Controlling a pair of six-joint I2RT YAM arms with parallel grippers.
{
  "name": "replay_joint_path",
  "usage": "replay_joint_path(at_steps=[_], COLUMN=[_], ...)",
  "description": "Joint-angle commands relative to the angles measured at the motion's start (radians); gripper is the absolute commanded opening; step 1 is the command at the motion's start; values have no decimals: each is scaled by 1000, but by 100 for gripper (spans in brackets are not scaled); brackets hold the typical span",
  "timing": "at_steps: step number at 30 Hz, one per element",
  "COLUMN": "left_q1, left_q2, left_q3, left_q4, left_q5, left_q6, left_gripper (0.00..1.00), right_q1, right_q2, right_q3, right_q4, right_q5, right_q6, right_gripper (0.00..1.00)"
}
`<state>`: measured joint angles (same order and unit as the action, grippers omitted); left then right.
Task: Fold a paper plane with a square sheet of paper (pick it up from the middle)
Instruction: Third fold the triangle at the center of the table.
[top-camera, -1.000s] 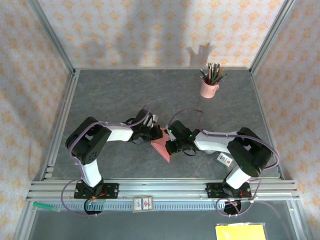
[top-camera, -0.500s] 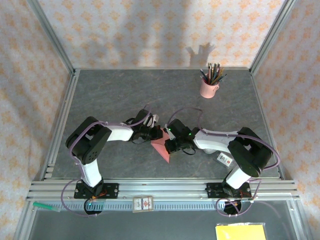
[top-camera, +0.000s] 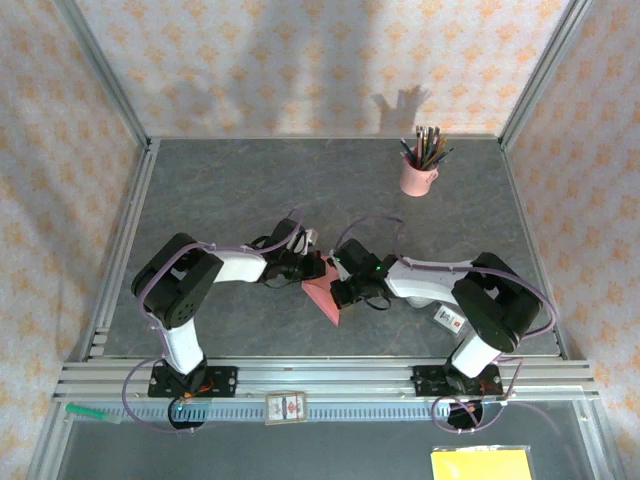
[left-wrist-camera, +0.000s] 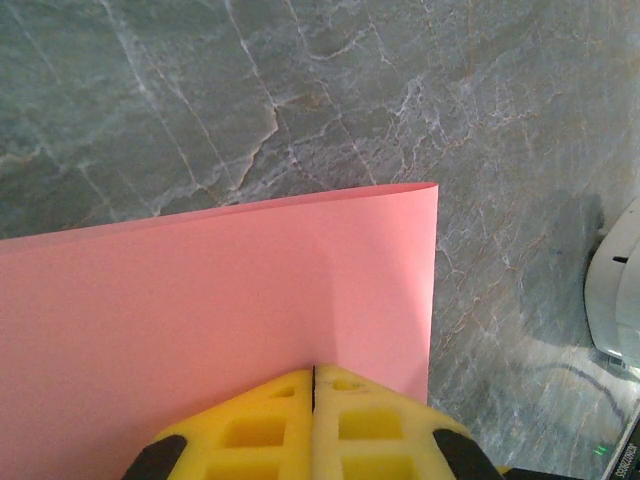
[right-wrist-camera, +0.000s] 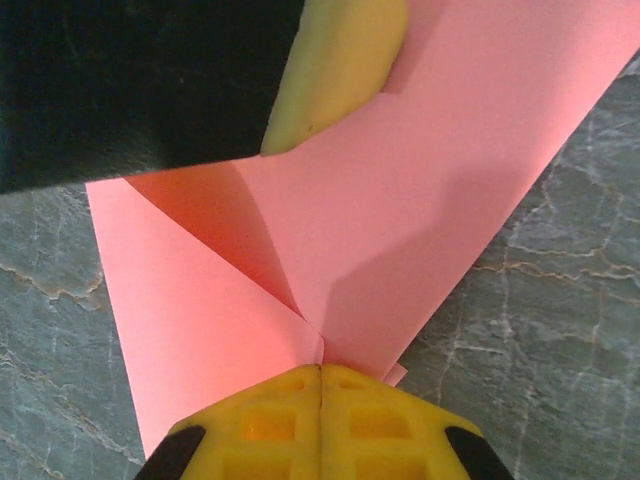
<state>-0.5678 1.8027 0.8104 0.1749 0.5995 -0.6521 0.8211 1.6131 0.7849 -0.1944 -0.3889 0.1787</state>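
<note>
even bright light, soft shadows

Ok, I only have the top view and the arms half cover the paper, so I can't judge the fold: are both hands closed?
Observer: The left wrist view shows the left hand shut, its tips meeting on the square sheet of paper.
Operator: And the right one?
Observer: The right hand is shut too, tips where a folded flap's edges meet.
Operator: So something is folded?
Observer: Yes, the right wrist view shows a corner flap folded over along a diagonal crease.
</note>
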Motion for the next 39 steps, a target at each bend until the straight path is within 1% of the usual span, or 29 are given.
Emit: replay_joint_path(at_steps=[1, 11, 29, 39], left_q1=[-1, -1, -1, -1], left_q2=[44, 46, 47, 42], left_q3=[-25, 20, -7, -7], left_q4=[-92, -112, -98, -103], left_q5=[-43, -38, -38, -41], left_q6=[29, 40, 36, 38], left_gripper=[2, 2, 2, 2], right_q1=[-2, -2, -3, -3], right_q2=[16, 18, 1, 33], right_q3=[13, -11, 49, 13], right_q4=[-19, -22, -43, -34], right_q5=[27, 18, -2, 16], right_q6=[-18, -8, -22, -21], right_gripper=[0, 0, 0, 0])
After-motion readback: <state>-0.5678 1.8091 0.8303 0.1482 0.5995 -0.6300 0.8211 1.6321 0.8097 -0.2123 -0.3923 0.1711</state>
